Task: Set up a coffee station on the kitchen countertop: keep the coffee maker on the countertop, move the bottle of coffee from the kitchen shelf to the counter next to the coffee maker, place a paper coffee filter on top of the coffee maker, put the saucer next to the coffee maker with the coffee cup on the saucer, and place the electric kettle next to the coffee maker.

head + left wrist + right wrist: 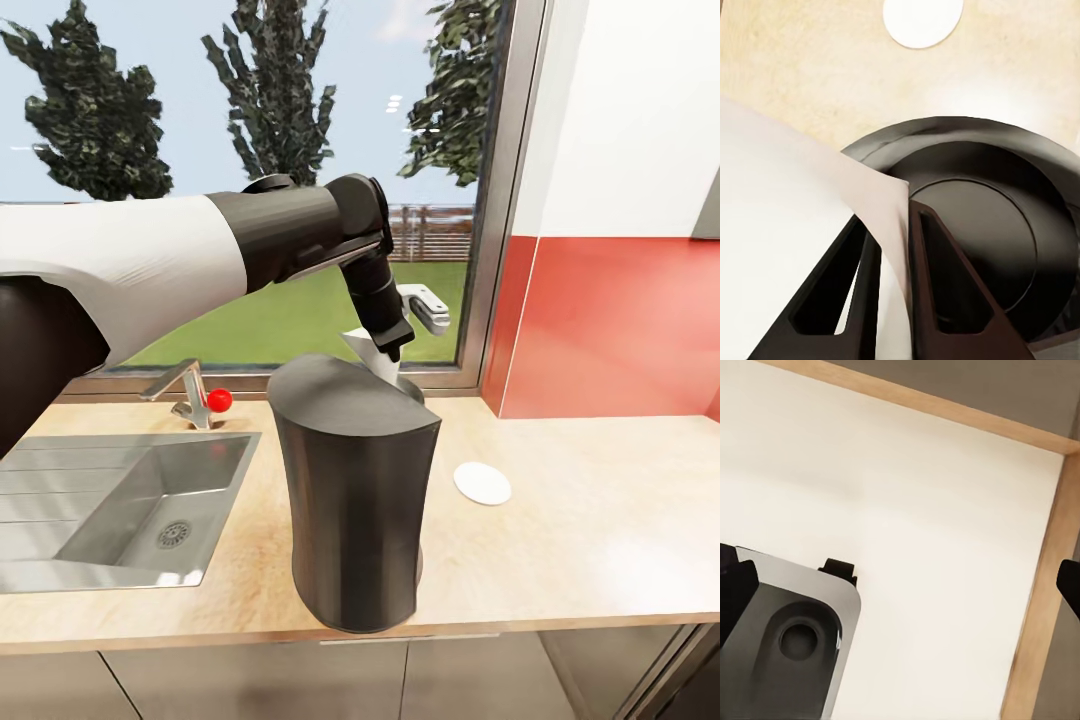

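The charcoal-grey coffee maker (pixel 355 490) stands on the pale countertop (pixel 600 520) to the right of the sink. My left gripper (pixel 385 360) hangs just above its top, shut on the white paper coffee filter (pixel 360 343). In the left wrist view the dark fingers (pixel 945 285) pinch the filter (pixel 787 225) over the maker's round dark top (pixel 975 217). The white saucer (pixel 482 484) lies flat on the counter to the maker's right, also seen as the saucer (pixel 922 22). My right gripper (pixel 900 592) stands open over a white surface.
A steel sink (pixel 60 545) and a faucet with a red knob (pixel 218 400) lie left of the maker. A window and its frame (pixel 500 200) run behind the counter; a red wall (pixel 620 330) is at right. A grey block (pixel 787 652) sits under the right gripper.
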`<state>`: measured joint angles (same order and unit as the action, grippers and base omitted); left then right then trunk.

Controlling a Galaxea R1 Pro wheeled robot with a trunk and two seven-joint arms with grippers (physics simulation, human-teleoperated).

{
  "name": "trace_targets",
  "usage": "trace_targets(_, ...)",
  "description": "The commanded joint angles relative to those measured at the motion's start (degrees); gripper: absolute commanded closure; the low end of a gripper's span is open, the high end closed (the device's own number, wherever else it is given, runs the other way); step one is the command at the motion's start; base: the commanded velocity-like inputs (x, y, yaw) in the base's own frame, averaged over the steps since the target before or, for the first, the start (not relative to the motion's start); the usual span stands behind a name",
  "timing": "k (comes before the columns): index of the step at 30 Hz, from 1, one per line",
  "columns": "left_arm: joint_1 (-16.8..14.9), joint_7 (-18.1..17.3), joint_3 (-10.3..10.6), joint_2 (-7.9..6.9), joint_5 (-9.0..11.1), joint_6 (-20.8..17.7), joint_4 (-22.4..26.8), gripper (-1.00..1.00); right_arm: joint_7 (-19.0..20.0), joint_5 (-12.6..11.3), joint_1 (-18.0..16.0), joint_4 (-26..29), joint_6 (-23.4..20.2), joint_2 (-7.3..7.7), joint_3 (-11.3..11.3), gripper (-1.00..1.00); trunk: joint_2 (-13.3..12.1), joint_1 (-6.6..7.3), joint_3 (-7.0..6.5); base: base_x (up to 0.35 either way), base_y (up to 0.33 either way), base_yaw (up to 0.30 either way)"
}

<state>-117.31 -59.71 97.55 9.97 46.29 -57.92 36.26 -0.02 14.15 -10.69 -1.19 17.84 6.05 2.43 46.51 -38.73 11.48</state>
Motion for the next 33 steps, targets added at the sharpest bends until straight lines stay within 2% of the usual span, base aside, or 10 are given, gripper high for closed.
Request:
trace_targets(1, -0.1, -0.3, 0.2, 0.03, 0.1, -0.1, 0.0, 1.00, 0.0, 0.0, -0.1, -0.1, 0.3, 0.01, 0.2, -1.00, 0.1, -0.01, 0.09, 0.000, 0.000, 0.000)
trace_targets(20, -0.1, -0.2, 0.2, 0.03, 0.1, -0.1, -1.0, 1.00, 0.0, 0.0, 0.0, -0.1, 0.3, 0.01, 0.2, -1.00, 0.1, -0.01, 0.09, 0.000, 0.000, 0.000)
trace_targets(21, -0.1, -0.2, 0.2, 0.03, 0.1, -0.1, -1.0, -1.00, 0.0, 0.0, -0.1, -0.1, 0.3, 0.01, 0.2, -1.00, 0.1, -0.01, 0.09, 0.000, 0.000, 0.000)
trace_targets(33, -0.1, -0.2, 0.2, 0.03, 0.1, -0.1, -1.0, -1.00, 0.0, 0.0, -0.1, -0.1, 0.3, 0.01, 0.2, -1.00, 0.1, -0.01, 0.09, 0.000, 0.000, 0.000)
